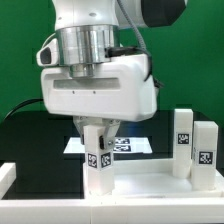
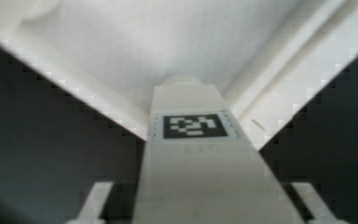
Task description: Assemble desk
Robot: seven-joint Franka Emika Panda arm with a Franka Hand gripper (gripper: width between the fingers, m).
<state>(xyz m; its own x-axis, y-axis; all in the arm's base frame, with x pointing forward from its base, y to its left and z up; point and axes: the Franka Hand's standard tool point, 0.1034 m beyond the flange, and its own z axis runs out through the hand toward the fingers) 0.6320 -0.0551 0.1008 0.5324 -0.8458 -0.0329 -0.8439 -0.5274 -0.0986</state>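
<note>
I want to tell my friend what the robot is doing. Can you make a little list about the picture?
holding: the gripper is shut on a white leg with a black-and-white tag, held upright
under it: the flat white desk top
already standing: two more legs near the exterior view's right edge of the desk top
behind: the marker board, flat on the black table
wrist view: the tagged leg fills the middle

Even bright light; both views soft, wrist view blurrier.
</note>
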